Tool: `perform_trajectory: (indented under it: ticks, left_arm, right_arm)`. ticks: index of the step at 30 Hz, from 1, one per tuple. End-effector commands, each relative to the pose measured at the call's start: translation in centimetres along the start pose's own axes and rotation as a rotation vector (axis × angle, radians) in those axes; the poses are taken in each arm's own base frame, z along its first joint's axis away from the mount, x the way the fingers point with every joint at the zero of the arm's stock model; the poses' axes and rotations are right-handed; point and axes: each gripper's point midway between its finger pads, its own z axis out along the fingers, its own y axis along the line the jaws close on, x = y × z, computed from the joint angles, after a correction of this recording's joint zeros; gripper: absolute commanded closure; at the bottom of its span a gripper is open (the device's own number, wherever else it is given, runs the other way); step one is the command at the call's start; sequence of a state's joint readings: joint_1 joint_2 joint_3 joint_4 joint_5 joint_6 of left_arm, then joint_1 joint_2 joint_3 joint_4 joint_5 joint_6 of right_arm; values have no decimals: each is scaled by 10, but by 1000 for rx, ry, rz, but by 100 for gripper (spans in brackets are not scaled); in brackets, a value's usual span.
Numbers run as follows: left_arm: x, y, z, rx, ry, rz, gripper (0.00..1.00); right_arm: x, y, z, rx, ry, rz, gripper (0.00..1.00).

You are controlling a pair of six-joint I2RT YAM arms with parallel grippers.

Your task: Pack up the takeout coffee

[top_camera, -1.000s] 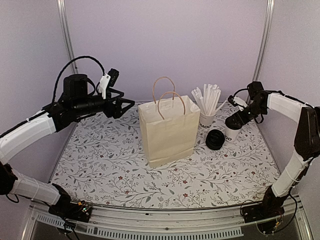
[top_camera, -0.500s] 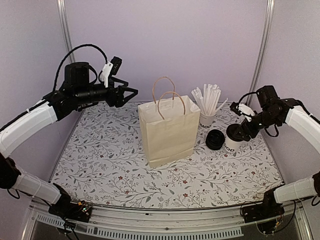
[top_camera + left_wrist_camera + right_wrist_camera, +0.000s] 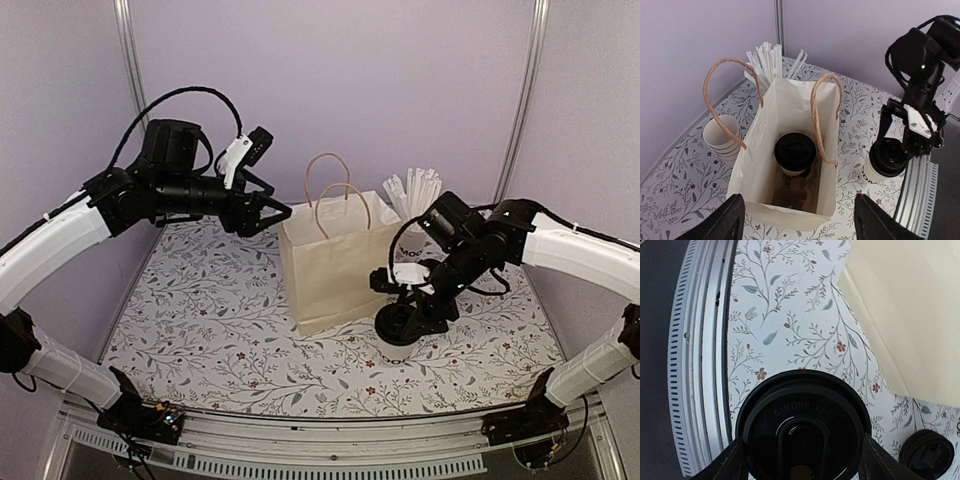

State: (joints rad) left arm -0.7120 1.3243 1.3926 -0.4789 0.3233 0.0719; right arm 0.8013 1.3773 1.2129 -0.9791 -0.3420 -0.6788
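One takeout coffee (image 3: 795, 151), a white cup with a black lid, stands inside the open cream paper bag (image 3: 340, 258). My right gripper (image 3: 408, 312) is shut on a second takeout coffee (image 3: 400, 338), just in front of the bag's right corner and low over the mat. In the right wrist view its black lid (image 3: 801, 429) fills the space between the fingers (image 3: 735, 460). I cannot tell whether it touches the mat. My left gripper (image 3: 276, 213) hovers at the bag's top left edge. It (image 3: 799, 225) is open and empty, looking down into the bag (image 3: 790, 102).
A cup of white straws (image 3: 418, 205) stands behind the right arm at the back right. A stack of white cups (image 3: 722, 137) sits behind the bag. A stack of black lids stands on the floral mat (image 3: 220, 320). A metal rail (image 3: 700, 355) edges the table's front.
My right arm has carried the lidded cup from the back right to the front of the bag. My left gripper has moved right, up to the bag's top edge.
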Motion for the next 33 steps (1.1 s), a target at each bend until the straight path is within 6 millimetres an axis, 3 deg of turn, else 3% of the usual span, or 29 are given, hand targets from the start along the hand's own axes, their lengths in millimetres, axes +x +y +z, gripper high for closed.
perform_trajectory:
  ticks: [1, 5, 10, 17, 19, 20, 21, 22, 26, 30, 33]
  left_arm:
    - [18, 1, -9, -43, 77, -13, 23]
    - [20, -1, -17, -45, 72, -23, 23]
    - [31, -3, -26, -56, 114, -19, 22]
    - [47, -8, -34, -42, 167, -33, 22]
    - [50, -11, -35, -30, 175, -38, 22]
    - [52, -11, -35, -29, 181, -42, 22]
    - [54, -12, -35, -24, 185, -44, 22]
    - [56, -14, -35, -15, 192, -47, 22]
    - [68, -26, -38, 36, 230, -54, 21]
    - [78, -47, -41, 104, 284, -25, 22]
    - [85, -73, -41, 183, 330, 22, 22]
  right_arm:
    - [-43, 20, 19, -48, -40, -167, 36]
    - [-81, 35, 39, -86, -101, -277, 36]
    - [-106, 39, 75, -137, -110, -339, 36]
    - [-112, 35, 111, -185, -91, -335, 34]
    - [-112, 33, 116, -184, -81, -326, 28]
    - [-110, 33, 119, -186, -70, -319, 16]
    - [-109, 33, 120, -192, -62, -315, 3]
    - [-108, 33, 120, -197, -54, -314, 1]
    - [-112, 37, 110, -205, -65, -307, 1]
    - [-123, 44, 71, -180, -124, -336, 1]
    - [-115, 48, 52, -158, -120, -359, 1]
